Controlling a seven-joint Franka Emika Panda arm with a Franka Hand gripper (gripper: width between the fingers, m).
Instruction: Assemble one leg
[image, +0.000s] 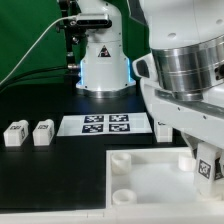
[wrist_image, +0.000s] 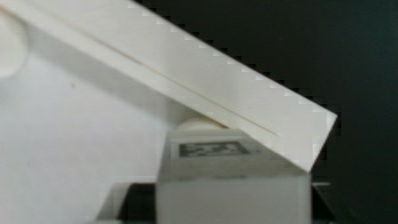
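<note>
Finding 1: The gripper (wrist_image: 224, 200) is closed on the leg (image: 207, 166). The wrist view shows the block filling the gap between the two dark fingers (wrist_image: 139, 203), with its marker tag facing the camera. The hold looks square and taken high on the block. This probably leaves the far end free to enter a socket.

Finding 2: In the exterior view the held leg is at about four o'clock, at the edge of the square board (image: 150, 178) on the exterior view's right. The arm covers that corner. I cannot tell how far the leg has entered its socket. The wrist view shows the board's edge crossing just beyond the leg's tip.

Finding 3: Two spare legs (image: 29, 133) lie side by side at nine o'clock, well apart from the work. The marker board (image: 105, 124) lies flat near centre on the table (image: 50, 180).

Finding 4: An open corner socket (image: 120, 158) faces upward at six o'clock, so the board is laid ready to receive legs.

Assessment: The step in hand appears to be screwing the leg into its corner. The main risk is a tilted entry.
</note>
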